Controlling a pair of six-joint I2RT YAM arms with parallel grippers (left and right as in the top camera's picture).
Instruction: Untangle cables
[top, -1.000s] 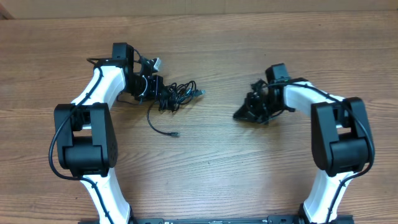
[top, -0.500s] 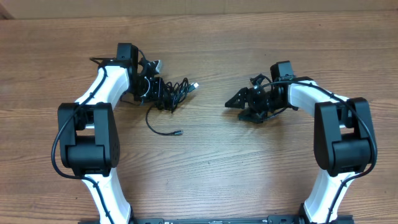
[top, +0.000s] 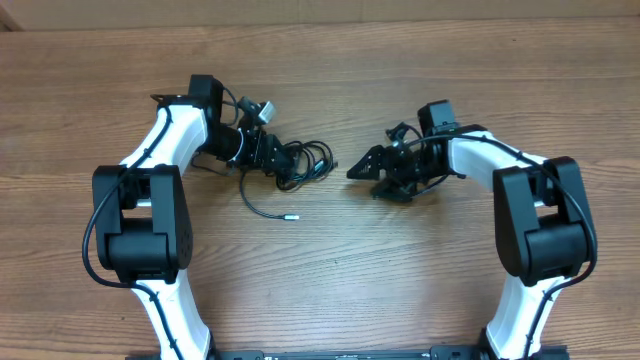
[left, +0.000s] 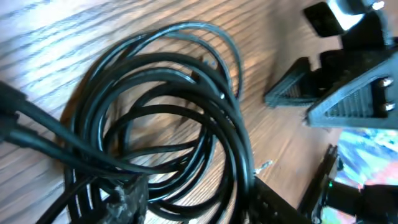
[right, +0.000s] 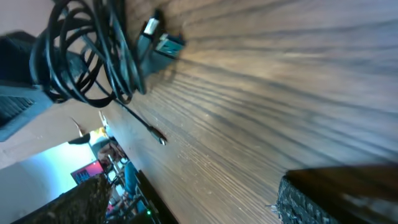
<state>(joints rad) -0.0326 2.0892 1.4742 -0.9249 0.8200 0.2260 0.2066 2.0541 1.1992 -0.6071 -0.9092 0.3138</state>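
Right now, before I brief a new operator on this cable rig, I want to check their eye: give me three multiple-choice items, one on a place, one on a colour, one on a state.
1. Where does the coiled bundle of thin black cables lie?
A. Behind the right arm's base.
B. Between the grippers, close to the left gripper.
C. Hanging in the air.

2. What colour are the arms' curved plastic forearm covers?
A. White.
B. Blue.
C. Yellow.

3. How is the right gripper?
A. Shut on the cables.
B. Out of view.
C. Open, empty.

Key:
1 B, the overhead view shows it by the left gripper.
2 A, both covers show white.
3 C, its wrist view shows fingers wide apart, nothing between.
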